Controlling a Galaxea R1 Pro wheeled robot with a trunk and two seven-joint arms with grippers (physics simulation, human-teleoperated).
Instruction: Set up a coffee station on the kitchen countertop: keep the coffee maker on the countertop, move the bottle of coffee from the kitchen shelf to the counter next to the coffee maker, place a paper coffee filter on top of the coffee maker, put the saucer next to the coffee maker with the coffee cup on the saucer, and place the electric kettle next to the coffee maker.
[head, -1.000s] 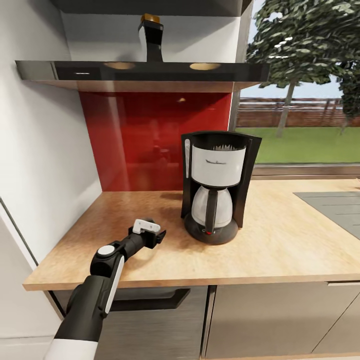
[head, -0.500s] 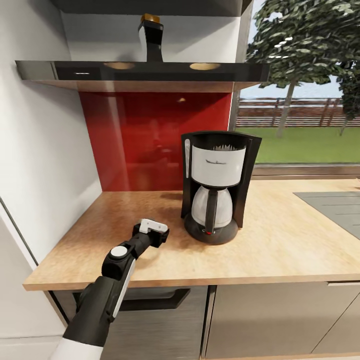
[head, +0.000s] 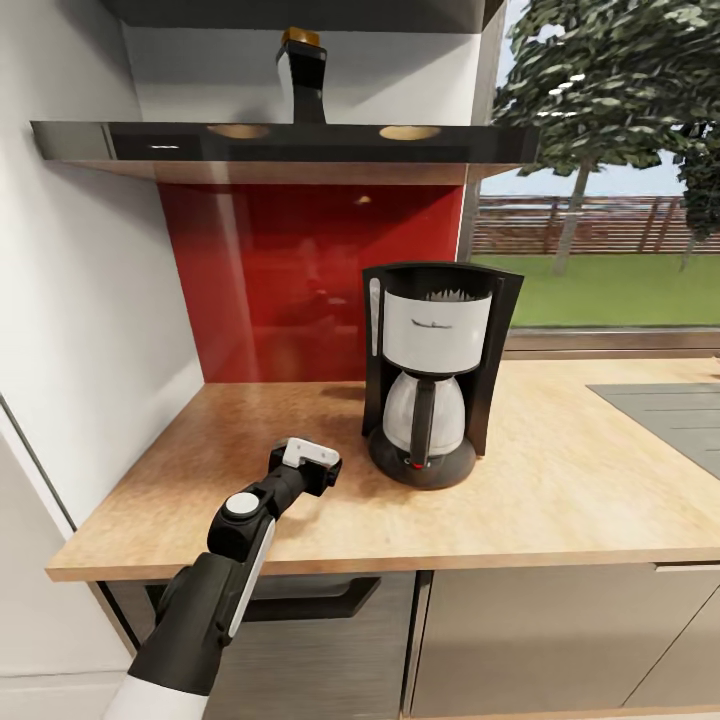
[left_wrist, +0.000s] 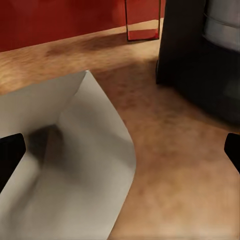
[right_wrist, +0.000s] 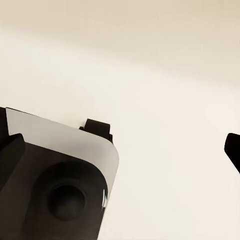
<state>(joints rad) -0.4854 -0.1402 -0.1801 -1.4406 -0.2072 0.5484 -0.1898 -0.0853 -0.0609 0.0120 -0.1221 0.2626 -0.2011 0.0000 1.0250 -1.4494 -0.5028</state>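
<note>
While I look down from the head camera, I see the coffee maker (head: 432, 372) standing on the bench (head: 560, 470), close to the red back wall (head: 300, 280). My left end effector (head: 322, 470) hangs low over the bench, just beside the machine on its left side, with bare wood between them. It carries the filter (head: 307, 452); the white piece on top of the fingers is part of the end effector itself. In the left wrist camera the filter (left_wrist: 65, 165) is a folded white sheet near the lens, beside one black fingertip (left_wrist: 10, 155); the other fingertip (left_wrist: 233, 150) is far across the picture, so the fingers are wide apart and I cannot tell how the paper is held. The machine's black base (left_wrist: 200, 65) stands ahead to the right. High above, the bottle (head: 301, 78) stands on the shelf (head: 280, 140). A grey grooved drainboard lies in the bench further right. In the right wrist camera both black fingertips show, wide apart; that end effector is open.
</note>
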